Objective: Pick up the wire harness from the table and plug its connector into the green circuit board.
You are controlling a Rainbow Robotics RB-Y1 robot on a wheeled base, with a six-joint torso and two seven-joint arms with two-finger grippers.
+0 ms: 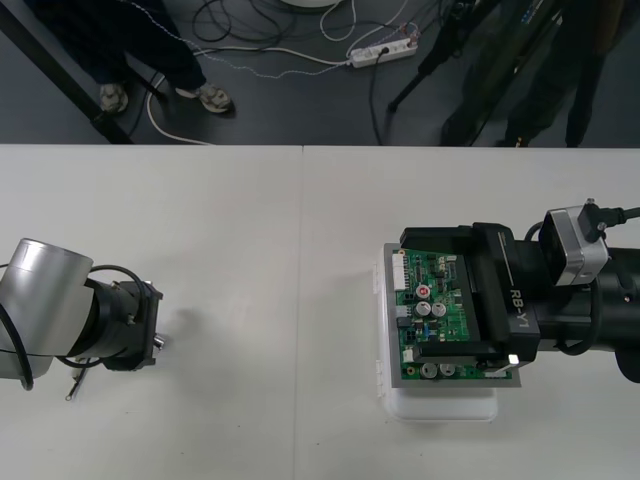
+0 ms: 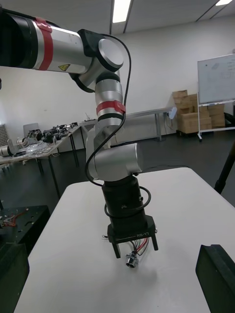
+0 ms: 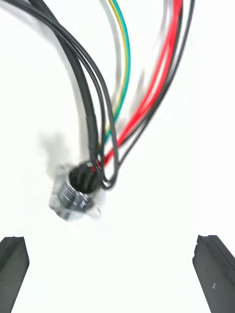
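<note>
Left claw [image 1: 157, 342] spread wide over harness [image 3: 77, 194], right claw [image 1: 415, 295] likewise over board [image 1: 447, 318], bare table [image 1: 280, 280] between.

The left arm enters from the left side, and the left gripper [image 2: 135, 248] points down with its jaws wide apart. The right arm reaches in from the right side, and the right gripper [image 1: 412, 297] also has its jaws open.

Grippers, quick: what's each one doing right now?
Left gripper: open, holding nothing, above the harness socket on the table.
Right gripper: open, holding nothing, over the green circuit board.
</note>
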